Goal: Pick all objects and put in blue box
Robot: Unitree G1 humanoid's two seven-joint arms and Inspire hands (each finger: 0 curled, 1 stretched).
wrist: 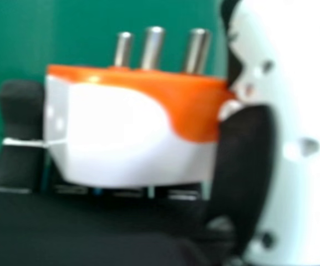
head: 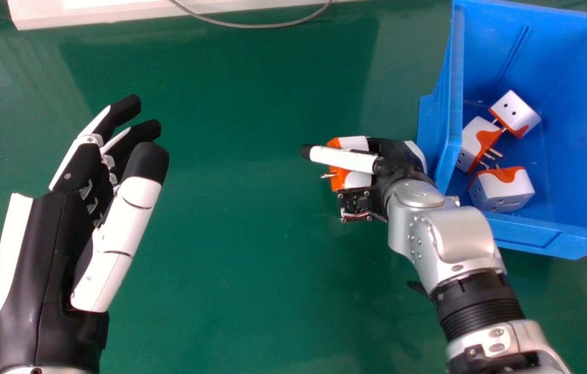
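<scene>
In the head view my right hand (head: 396,158) is beside the blue box (head: 569,57), left of its near wall, with fingers and thumb round a white and orange plug adapter (head: 358,180). The adapter's pins point left, away from the box. The right hand view has this adapter (wrist: 132,130) between the fingers and thumb of my right hand (wrist: 298,183), its metal pins free. Three similar adapters lie inside the box: one at the back (head: 515,111), one by the left wall (head: 475,143) and one nearer the front (head: 502,191). My left hand (head: 44,249) is held at the left with relaxed, extended fingers.
The green table (head: 231,218) stretches between the two hands. A grey cable (head: 252,25) curves along the far edge, by a white ledge (head: 96,13). The box's left wall stands close against my right hand and wrist.
</scene>
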